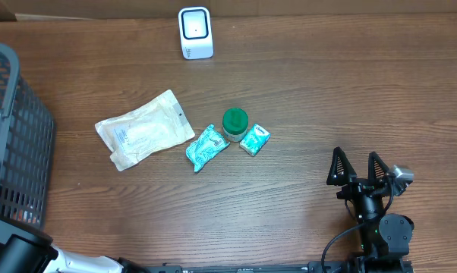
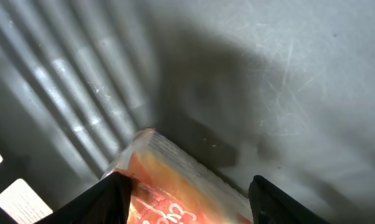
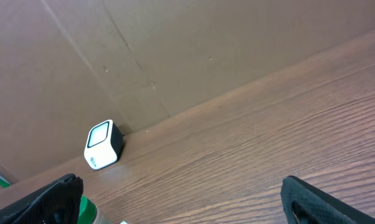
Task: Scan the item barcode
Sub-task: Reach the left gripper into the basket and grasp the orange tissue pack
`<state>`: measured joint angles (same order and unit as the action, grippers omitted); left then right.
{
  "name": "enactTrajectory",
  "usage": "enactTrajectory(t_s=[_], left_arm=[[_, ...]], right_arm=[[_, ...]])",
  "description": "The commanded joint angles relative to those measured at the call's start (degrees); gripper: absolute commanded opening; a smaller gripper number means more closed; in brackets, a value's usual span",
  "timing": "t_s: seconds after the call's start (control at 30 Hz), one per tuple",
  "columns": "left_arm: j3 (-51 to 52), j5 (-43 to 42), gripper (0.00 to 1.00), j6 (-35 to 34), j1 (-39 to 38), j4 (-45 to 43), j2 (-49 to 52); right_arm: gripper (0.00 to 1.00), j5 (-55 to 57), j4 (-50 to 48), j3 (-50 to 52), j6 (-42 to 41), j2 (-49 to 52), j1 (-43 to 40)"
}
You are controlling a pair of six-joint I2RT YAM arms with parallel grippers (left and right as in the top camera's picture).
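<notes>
The left claw hangs inside the grey basket, its two dark fingers standing apart with an orange packet between them. The packet's pale, clear-wrapped edge points away from the claw toward the basket's scratched floor. The near finger overlaps the packet's side, yet whether the pads actually press on it I cannot tell. To the claw's left rise the slatted basket walls, and a white label shows low beside that same finger. The right claw is spread wide and holds nothing, sitting over bare wood of the table. The white scanner stands upright far ahead of it and off to its left, close against the brown cardboard backing, its window facing back over the table. Nearer to this claw, also to its left, lies a small cluster: a teal box closest, touching or just beside a jar with a green lid. Past them lie a crumpled teal packet and then a white pouch, flat and tilted. The cluster lies well apart from both the claw and the scanner, roughly between this claw and the basket.
</notes>
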<state>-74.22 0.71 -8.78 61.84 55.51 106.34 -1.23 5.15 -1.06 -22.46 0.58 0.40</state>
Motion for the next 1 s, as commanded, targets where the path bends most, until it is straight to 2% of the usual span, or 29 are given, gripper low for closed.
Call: enactTrajectory(t_s=[0.0, 0.17, 0.23, 0.27, 0.33, 0.37, 0.4, 0.63, 0.8, 0.97], left_arm=[[0.68, -0.11, 0.64, 1.09, -0.37, -0.37, 2.60], [0.68, -0.20, 0.59, 1.07, -0.39, -0.79, 4.72], [0.68, -0.31, 0.52, 1.07, -0.44, -0.70, 5.77], [0.68, -0.31, 0.47, 1.07, -0.44, -0.61, 5.97], [0.68, -0.31, 0.25, 1.07, -0.42, -0.26, 6.19], [0.59, -0.31, 0.11, 1.07, -0.37, -0.24, 6.14], [0.33, -0.31, 0.04, 1.07, -0.37, 0.13, 6.14], [-4.63, -1.03, 0.04, 0.57, -0.42, 4.92, 6.01], [-19.28, -9.05, 0.04, -2.25, -0.61, 15.91, 5.29], [-33.94, -15.52, 0.04, -3.26, -2.84, 21.05, 2.14]], right_arm=[[1.00, 0.17, -0.39, 0.61, 0.00, -0.42, -0.15], [1.00, 0.17, -0.39, 0.61, 0.00, -0.42, -0.15], [1.00, 0.17, -0.39, 0.61, 0.00, -0.42, -0.15], [1.00, 0.17, -0.39, 0.61, 0.00, -0.42, -0.15], [1.00, 0.17, -0.39, 0.61, 0.00, -0.42, -0.15], [1.00, 0.17, -0.39, 0.61, 0.00, -0.42, -0.15], [1.00, 0.17, -0.39, 0.61, 0.00, -0.42, -0.15], [1.00, 0.17, -0.39, 0.61, 0.00, -0.42, -0.15], [1.00, 0.17, -0.39, 0.61, 0.00, -0.42, -0.15], [1.00, 0.17, -0.39, 0.61, 0.00, -0.42, -0.15]])
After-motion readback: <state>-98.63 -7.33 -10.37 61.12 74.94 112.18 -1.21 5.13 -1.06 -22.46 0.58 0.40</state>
